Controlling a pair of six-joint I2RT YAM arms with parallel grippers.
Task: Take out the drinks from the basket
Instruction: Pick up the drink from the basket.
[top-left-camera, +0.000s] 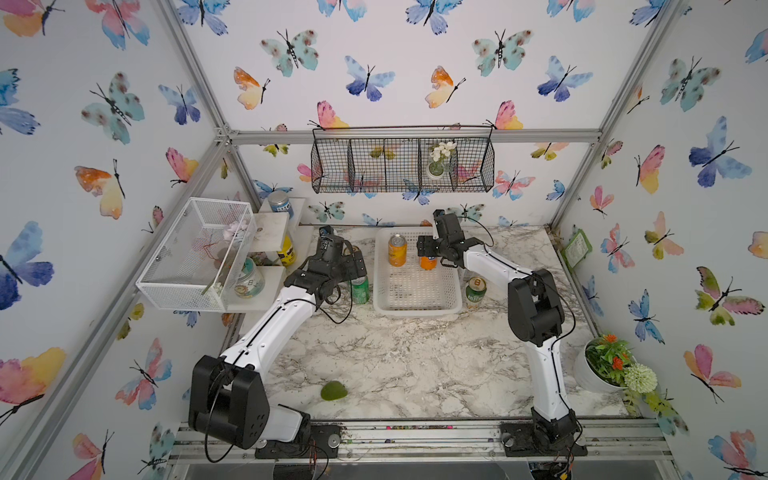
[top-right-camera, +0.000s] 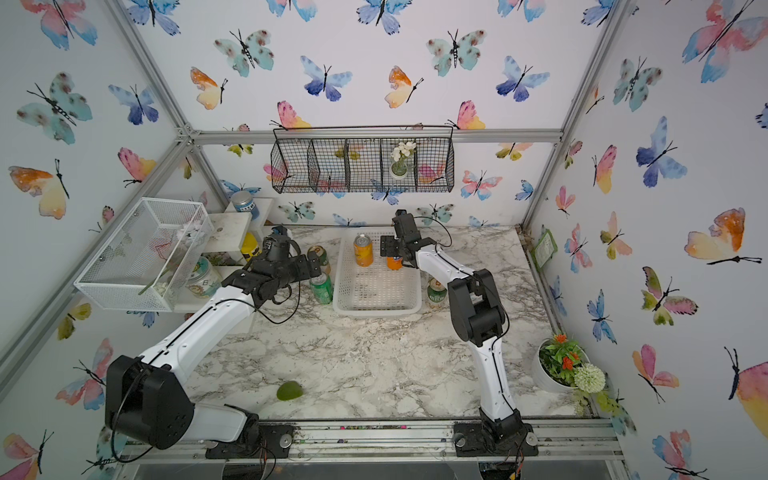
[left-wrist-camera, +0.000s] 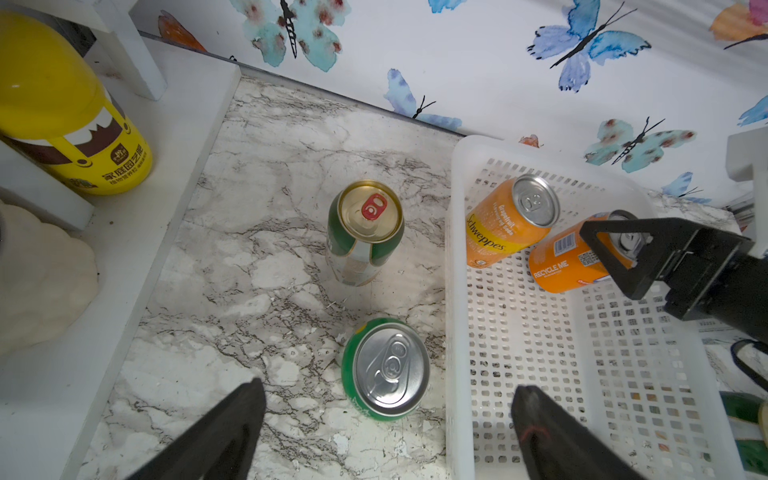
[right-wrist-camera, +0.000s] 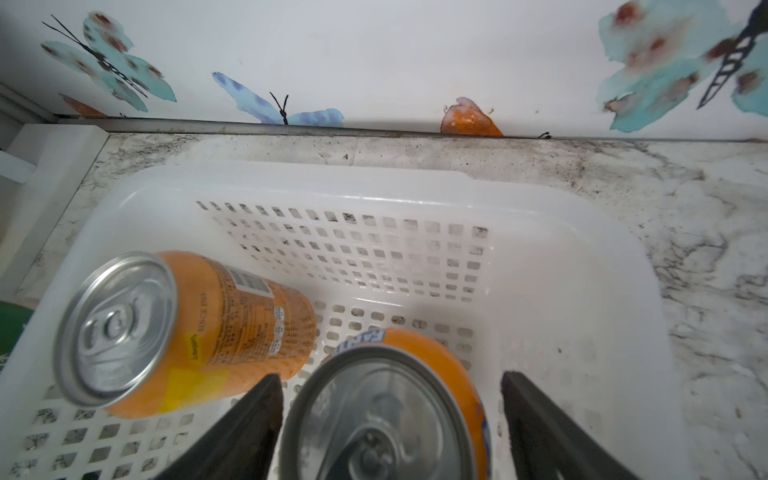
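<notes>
The white basket (top-left-camera: 417, 309) (left-wrist-camera: 457, 291) (right-wrist-camera: 332, 183) sits at the back of the marble table. Two orange cans stand in it: one (top-left-camera: 397, 249) (right-wrist-camera: 187, 328) free, the other (top-left-camera: 428, 263) (right-wrist-camera: 415, 399) between the fingers of my right gripper (top-left-camera: 428, 248) (right-wrist-camera: 390, 376). That gripper is open, with a gap showing beside one finger. Left of the basket stand a bright green can (top-left-camera: 360, 289) (left-wrist-camera: 386, 370) and a gold-topped green-and-white can (left-wrist-camera: 365, 232). My left gripper (top-left-camera: 357, 266) (left-wrist-camera: 390, 424) hovers open above the bright green can. Another green-and-white can (top-left-camera: 475, 291) stands right of the basket.
A white shelf with a yellow bottle (left-wrist-camera: 62, 108) and a blue-labelled jar (top-left-camera: 280, 203) stands at the back left, beside a white mesh box (top-left-camera: 195, 253). A black wire basket (top-left-camera: 401, 166) hangs on the back wall. A green lump (top-left-camera: 333, 390) lies near the front; a flower pot (top-left-camera: 602, 365) stands right.
</notes>
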